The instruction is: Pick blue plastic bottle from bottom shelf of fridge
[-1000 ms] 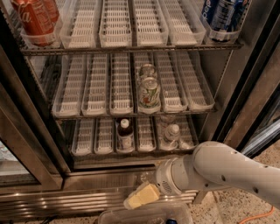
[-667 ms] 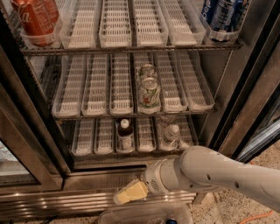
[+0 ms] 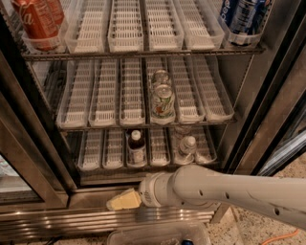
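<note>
The fridge [image 3: 43, 216] stands open in front of me, with wire racks of white slotted trays. On the bottom shelf [image 3: 93, 152] the blue plastic bottle [image 3: 136, 146] stands upright in a middle lane, with a white cap, dark shoulders and a pale label. My gripper [image 3: 122, 200], pale yellow at the tip, is low in front of the fridge's steel base. It is below the bottle and slightly to its left, and apart from it. My white arm [image 3: 224, 191] reaches in from the right.
A clear water bottle [image 3: 186, 145] stands two lanes right of the blue plastic bottle. Two cans [image 3: 162, 98] sit on the middle shelf, red cans [image 3: 36, 21] top left, blue cans [image 3: 244, 14] top right. A clear container [image 3: 158, 235] lies below my arm. The dark door frame [image 3: 279, 115] is on the right.
My arm has swung left. The gripper has moved left along the front of the fridge's base and a little downward. The bottles and cans have not moved.
</note>
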Controlling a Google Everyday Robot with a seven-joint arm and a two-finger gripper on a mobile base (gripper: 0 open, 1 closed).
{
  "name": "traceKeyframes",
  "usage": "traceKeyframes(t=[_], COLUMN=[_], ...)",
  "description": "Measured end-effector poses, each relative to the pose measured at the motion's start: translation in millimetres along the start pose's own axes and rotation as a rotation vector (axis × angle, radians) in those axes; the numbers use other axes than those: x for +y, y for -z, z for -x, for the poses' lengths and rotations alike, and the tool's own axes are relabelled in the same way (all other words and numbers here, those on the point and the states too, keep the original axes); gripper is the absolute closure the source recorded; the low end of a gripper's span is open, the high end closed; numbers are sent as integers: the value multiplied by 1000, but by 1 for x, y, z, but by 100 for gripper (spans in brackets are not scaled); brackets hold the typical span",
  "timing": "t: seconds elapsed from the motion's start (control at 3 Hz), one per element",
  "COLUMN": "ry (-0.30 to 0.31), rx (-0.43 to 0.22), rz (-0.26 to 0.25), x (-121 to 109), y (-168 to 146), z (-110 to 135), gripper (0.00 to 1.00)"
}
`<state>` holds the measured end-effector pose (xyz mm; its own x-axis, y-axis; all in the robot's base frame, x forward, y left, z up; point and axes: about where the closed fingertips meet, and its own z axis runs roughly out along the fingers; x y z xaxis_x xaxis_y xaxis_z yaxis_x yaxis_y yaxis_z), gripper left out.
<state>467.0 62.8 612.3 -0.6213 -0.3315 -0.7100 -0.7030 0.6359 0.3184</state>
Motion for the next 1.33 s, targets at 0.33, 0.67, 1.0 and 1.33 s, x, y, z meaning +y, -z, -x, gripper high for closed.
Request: traceKeyframes(t=[0.33,0.67,1.0,1.33], ry=[-11,-13,-13,-39], rx=[-44,-77,-77,-88], rz=[-66,-112,-112,-84], x=[3,3,3,-6], y=[-15,-22,-22,-27], z=[16,28,28,18], gripper=[0,0,0,0])
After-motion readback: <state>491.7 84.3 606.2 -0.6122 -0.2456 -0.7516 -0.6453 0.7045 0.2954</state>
